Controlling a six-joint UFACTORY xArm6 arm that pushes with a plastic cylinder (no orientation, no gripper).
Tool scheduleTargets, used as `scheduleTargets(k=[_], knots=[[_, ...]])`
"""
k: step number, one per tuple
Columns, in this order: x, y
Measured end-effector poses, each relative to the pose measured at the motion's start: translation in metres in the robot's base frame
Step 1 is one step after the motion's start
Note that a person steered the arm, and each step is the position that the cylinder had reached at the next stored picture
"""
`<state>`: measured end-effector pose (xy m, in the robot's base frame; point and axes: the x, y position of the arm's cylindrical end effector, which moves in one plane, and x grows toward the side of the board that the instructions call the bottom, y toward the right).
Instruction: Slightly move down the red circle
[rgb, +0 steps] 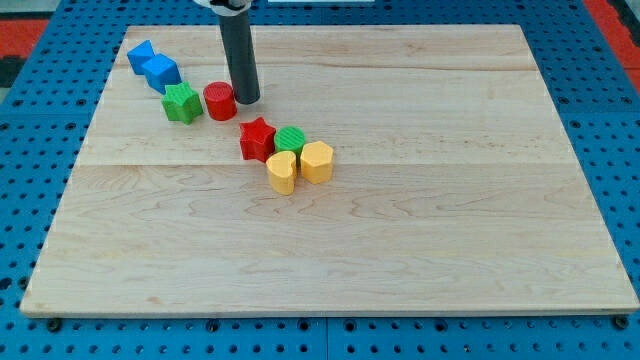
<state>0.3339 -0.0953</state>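
Dark and matte, the rod carries no jaws; my tip (246, 100) rests on the pale wooden table (420, 230), just right of the red circle (219, 101). A green star (182, 103) sits at the circle's left, two blue blocks (153, 66) beyond; a red star (257, 138), green circle (291, 139) and two yellow blocks (299, 166) cluster below.

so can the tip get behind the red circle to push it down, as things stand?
Probably yes. My tip sits just to the view's right of the red circle, nearly touching. The board above the circle looks bare; the green star is on its left, out of the way.
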Motion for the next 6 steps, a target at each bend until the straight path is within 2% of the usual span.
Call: scheduleTargets(k=[1,2,3,4,5,6], knots=[[0.0,-0.026],[-0.02,-0.004],[-0.035,-0.032],[-0.03,-0.04],[0.017,-0.016],[0.021,0.005]])
